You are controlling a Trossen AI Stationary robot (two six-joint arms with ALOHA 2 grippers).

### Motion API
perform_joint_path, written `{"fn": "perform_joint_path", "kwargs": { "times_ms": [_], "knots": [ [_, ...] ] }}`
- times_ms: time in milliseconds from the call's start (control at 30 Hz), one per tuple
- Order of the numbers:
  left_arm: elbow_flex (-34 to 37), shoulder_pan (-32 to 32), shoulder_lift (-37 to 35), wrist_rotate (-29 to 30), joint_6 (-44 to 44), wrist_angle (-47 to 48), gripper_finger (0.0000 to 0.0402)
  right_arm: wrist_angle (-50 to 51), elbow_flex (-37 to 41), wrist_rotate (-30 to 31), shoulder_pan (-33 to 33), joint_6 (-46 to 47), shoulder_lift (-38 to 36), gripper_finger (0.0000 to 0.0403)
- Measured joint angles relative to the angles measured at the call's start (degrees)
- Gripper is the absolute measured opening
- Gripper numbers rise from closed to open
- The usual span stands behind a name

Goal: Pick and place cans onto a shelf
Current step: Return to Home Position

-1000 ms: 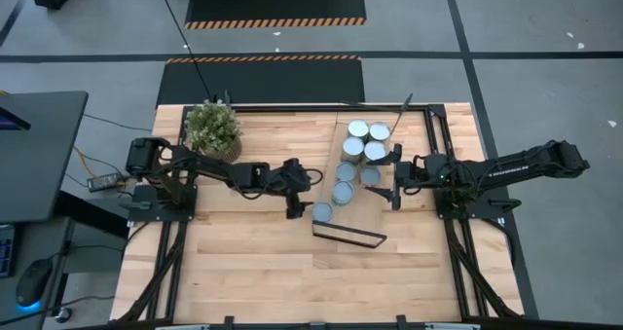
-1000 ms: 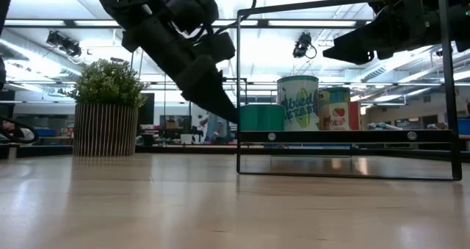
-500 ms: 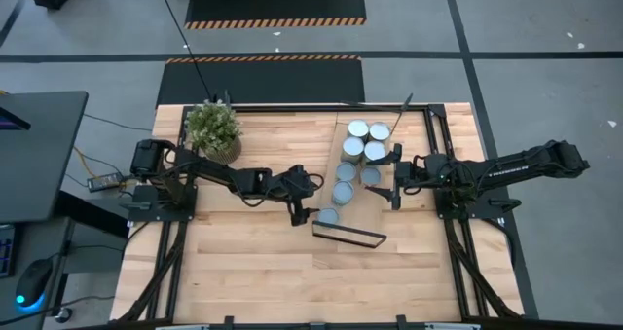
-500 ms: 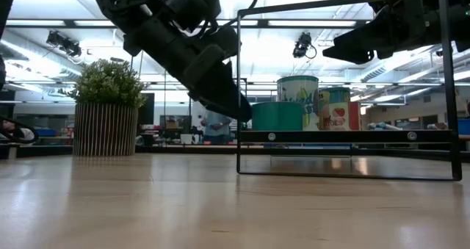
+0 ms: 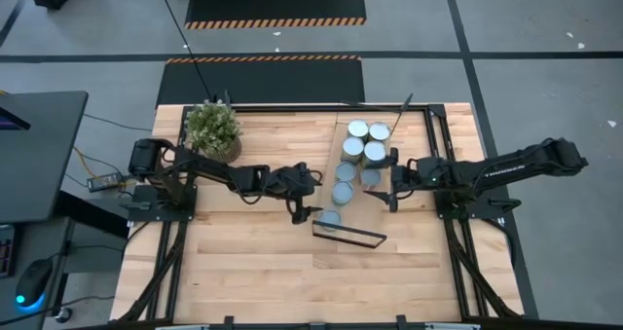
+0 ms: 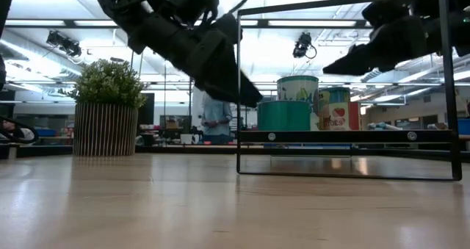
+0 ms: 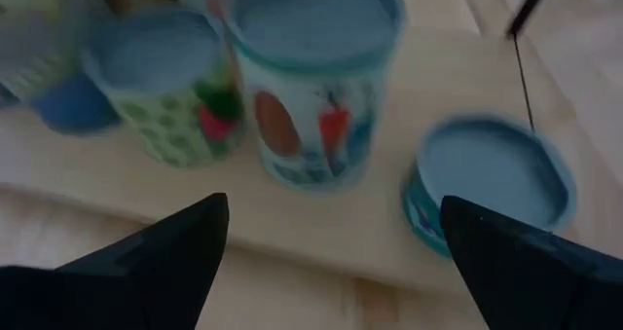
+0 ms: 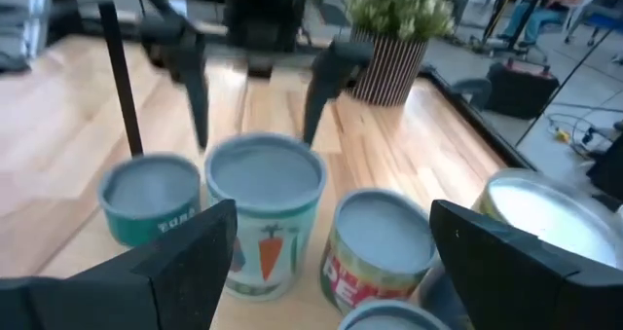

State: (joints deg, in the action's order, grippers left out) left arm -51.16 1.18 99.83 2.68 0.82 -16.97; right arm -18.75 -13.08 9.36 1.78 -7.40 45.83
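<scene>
- Low teal can (image 5: 331, 218) has shifted slightly along the shelf (image 5: 356, 211) in the last second; 8 cans (image 5: 351, 147) on it, in the surface's right half.
- Wide open, empty: left fingers (image 7: 146, 262), right fingers (image 8: 146, 272).
- Both grippers are still moving in toward the cans.

I have the left arm (image 5: 229, 174) stretched out toward the middle, with the left gripper (image 5: 303, 213) tilted down at a slant and its fingers (image 7: 146, 262) spread wide. The right arm (image 5: 506, 163) reaches in from its own side, with the right gripper (image 5: 392, 201) also angled down and its fingers wide apart. The two grippers face each other, near but not touching.
</scene>
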Motion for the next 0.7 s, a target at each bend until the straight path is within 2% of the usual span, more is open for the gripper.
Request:
{"fn": "perform_joint_path", "kwargs": {
  "times_ms": [467,700],
  "knots": [
    [0.0,-2.7,-2.1,0.1,0.1,-2.3,0.0378,-11.9,0.0,3.0,0.8,-11.3,12.0,0.0348],
    [0.0,-2.6,-2.1,0.0,0.0,-5.7,0.0378,-16.1,0.0,3.0,0.8,-13.2,16.8,0.0348]
  ]
}}
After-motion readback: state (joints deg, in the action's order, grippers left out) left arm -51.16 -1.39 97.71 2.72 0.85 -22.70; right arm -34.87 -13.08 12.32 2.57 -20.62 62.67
